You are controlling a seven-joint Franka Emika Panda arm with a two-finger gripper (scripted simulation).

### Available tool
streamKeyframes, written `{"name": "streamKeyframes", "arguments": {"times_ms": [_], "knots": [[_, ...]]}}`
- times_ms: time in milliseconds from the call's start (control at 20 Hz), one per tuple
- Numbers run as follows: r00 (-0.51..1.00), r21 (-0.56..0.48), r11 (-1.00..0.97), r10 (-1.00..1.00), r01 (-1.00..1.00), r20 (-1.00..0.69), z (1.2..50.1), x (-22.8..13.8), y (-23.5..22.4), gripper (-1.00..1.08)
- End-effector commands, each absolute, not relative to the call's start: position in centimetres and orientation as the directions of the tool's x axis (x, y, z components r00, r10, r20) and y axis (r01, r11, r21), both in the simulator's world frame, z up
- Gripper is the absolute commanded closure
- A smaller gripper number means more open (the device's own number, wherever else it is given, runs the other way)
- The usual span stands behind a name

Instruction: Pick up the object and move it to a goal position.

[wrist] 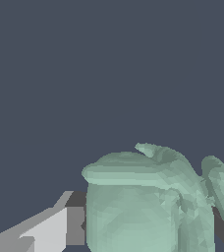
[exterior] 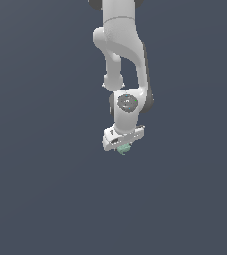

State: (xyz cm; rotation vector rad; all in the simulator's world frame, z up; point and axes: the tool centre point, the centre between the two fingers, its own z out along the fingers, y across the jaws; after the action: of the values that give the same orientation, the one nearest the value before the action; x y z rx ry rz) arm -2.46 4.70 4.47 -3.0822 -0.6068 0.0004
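Observation:
The object (exterior: 124,149) is a tiny pale mint-green lumpy blob. In the exterior view it peeks out just under the white gripper (exterior: 122,147), which hangs from the arm near the middle of the picture. In the wrist view the object (wrist: 148,206) looms large, a rounded body with leaf-like lobes, sitting between the grey fingers (wrist: 55,229). The gripper is shut on the object. The fingertips are mostly hidden by the hand in the exterior view.
A plain dark grey-blue surface (exterior: 46,199) fills both views. The white arm (exterior: 123,45) comes down from the top of the exterior view.

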Motion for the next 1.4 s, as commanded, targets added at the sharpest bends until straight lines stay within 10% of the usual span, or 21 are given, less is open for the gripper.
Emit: {"name": "streamKeyframes", "arguments": {"times_ms": [0, 1350], "knots": [[0.926, 0.000, -0.926, 0.378, 0.378, 0.001, 4.9, -1.9, 3.8, 1.08], [0.926, 0.000, -0.926, 0.378, 0.378, 0.000, 13.2, 9.5, -11.4, 1.08]]}}
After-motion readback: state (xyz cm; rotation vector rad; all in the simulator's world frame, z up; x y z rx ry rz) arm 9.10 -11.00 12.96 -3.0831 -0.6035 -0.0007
